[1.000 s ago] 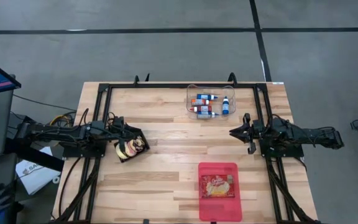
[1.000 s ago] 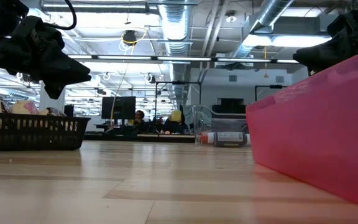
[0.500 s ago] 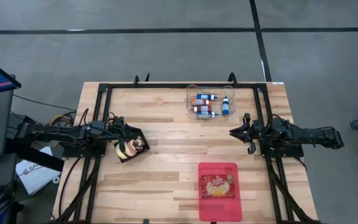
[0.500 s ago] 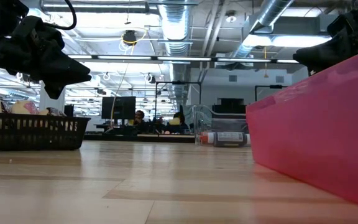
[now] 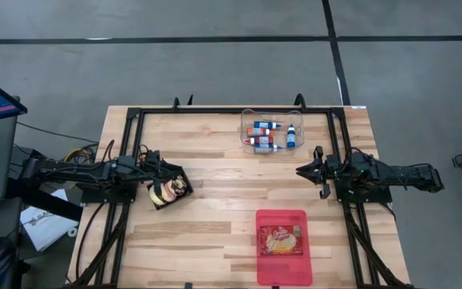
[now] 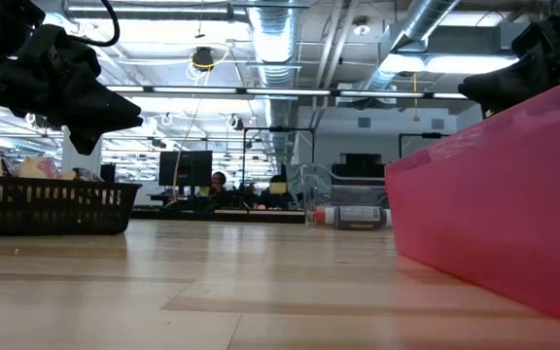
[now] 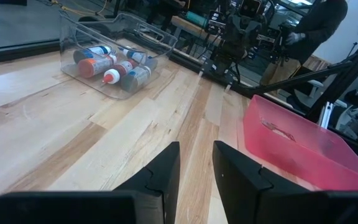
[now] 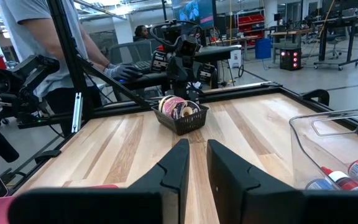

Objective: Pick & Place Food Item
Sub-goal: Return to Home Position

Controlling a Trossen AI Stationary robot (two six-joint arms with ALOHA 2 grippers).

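A black basket (image 5: 169,193) holding several round food items stands on the table's left side, just on the near side of my left gripper (image 5: 183,171). A red tray (image 5: 283,245) near the front edge holds a flat yellow-and-red food packet (image 5: 281,240). My right gripper (image 5: 301,170) hovers at the right side, pointing toward the table's middle. Both grippers are level and above the table. Each has its fingers close together with nothing between them, as their own wrist views show for the left gripper (image 7: 196,152) and the right gripper (image 8: 197,149). The basket (image 8: 182,115) also shows in the right wrist view.
A clear bin (image 5: 271,132) with several small bottles stands at the far middle. A black metal frame (image 5: 215,111) runs along the table's edges. The wood between basket, bin and tray is bare. A person stands beyond the table's left side (image 8: 36,37), and another beyond its right side (image 7: 316,25).
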